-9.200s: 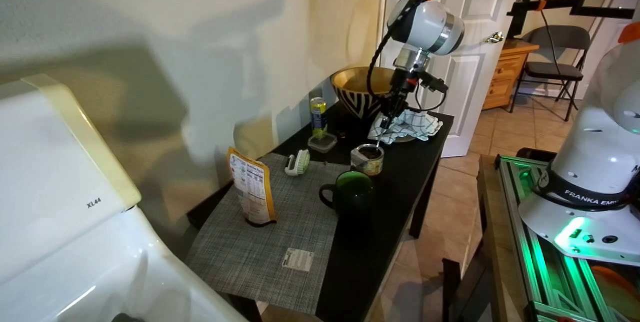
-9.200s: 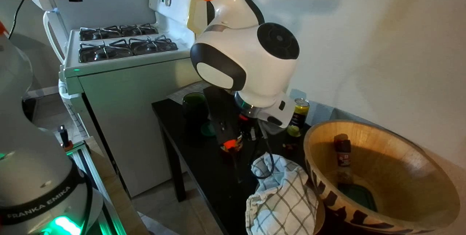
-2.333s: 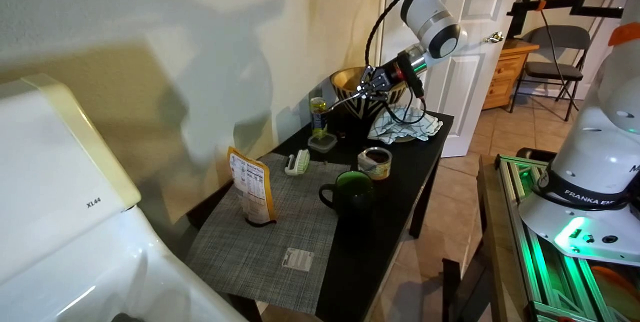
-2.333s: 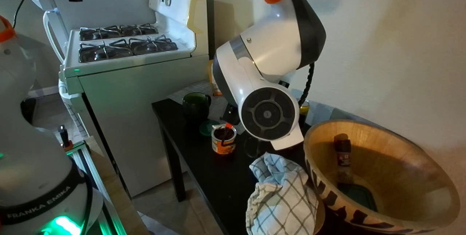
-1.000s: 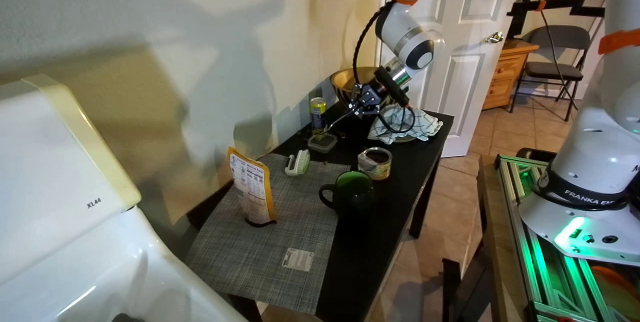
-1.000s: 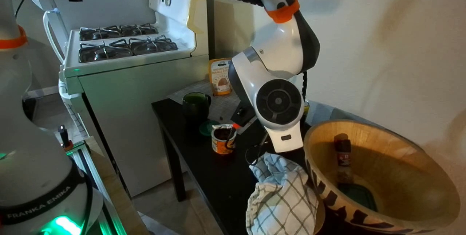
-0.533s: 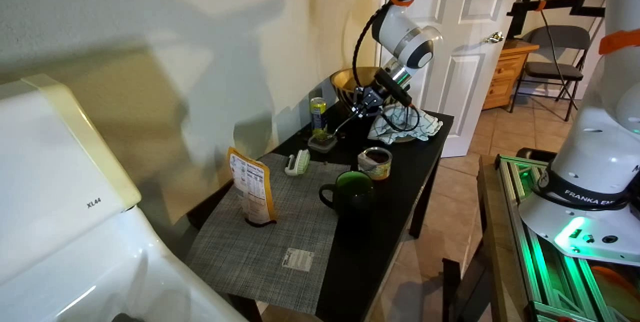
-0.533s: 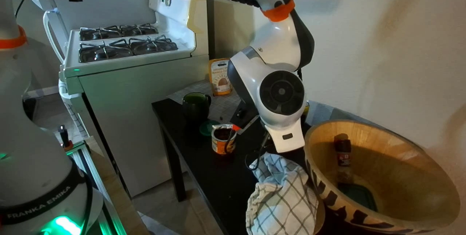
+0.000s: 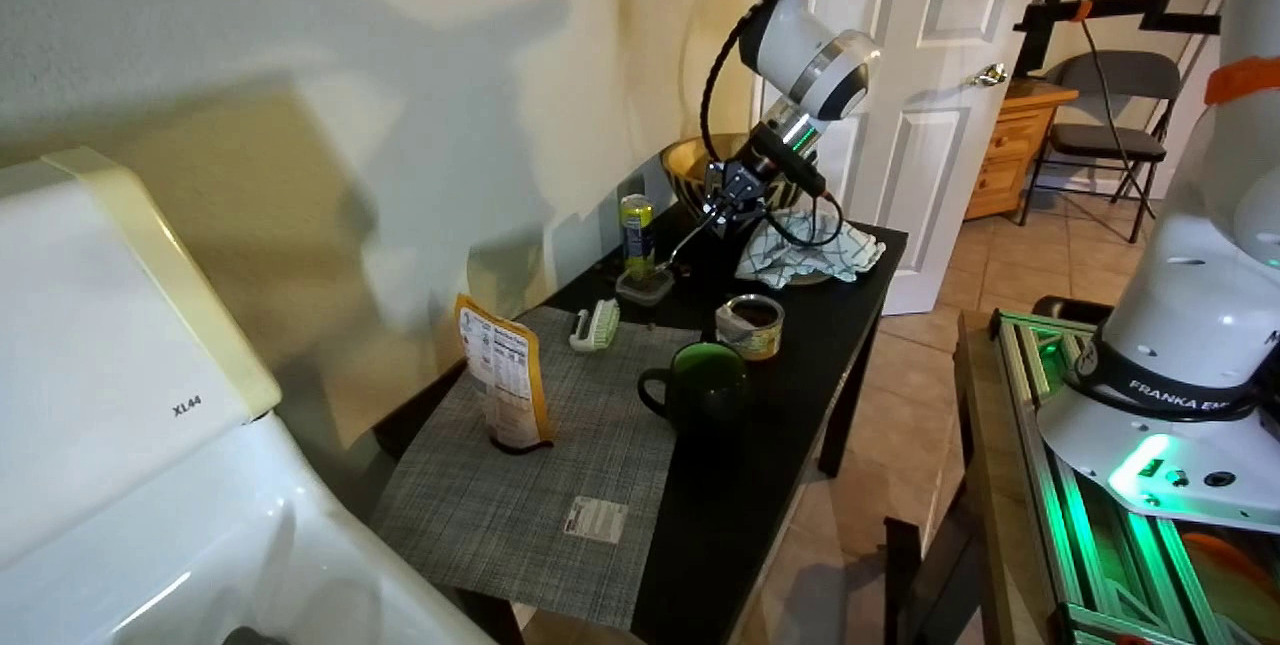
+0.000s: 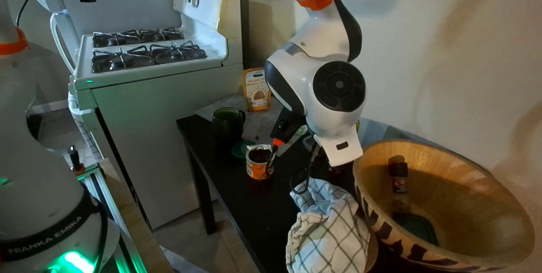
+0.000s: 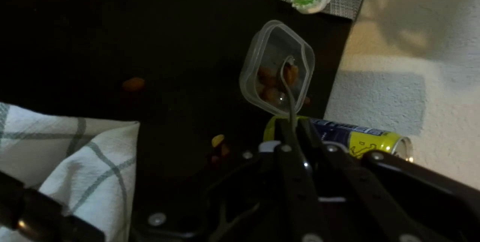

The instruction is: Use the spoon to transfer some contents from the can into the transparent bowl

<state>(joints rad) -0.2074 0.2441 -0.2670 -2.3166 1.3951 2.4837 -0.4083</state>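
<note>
The can [image 9: 750, 327] is a short open tin with dark contents, upright on the black table; it also shows in an exterior view [image 10: 259, 167], orange-labelled with foil at its rim. The transparent bowl [image 9: 645, 297] is a small clear plastic tub near the wall. In the wrist view the bowl [image 11: 250, 73] holds several brown-orange pieces. My gripper [image 11: 294, 124] is shut on the handle of the metal spoon [image 11: 288, 91], also seen in an exterior view [image 9: 686, 243]. The spoon's head is turned on its side within the bowl's outline, beside a piece. Whether it touches the bottom is unclear.
A yellow drink can [image 9: 637, 230] stands right behind the bowl. A green-white brush [image 9: 596, 327], dark mug [image 9: 708, 390], pouch [image 9: 505, 375], checked cloth [image 9: 815, 250] and large wooden bowl [image 10: 444, 205] are around. Loose orange pieces [image 11: 133, 84] lie on the table.
The spoon was in the can at first, then raised before the drink can. It has since lowered to the transparent bowl, and the wrist has turned. The can sits slightly shifted from the earliest frame.
</note>
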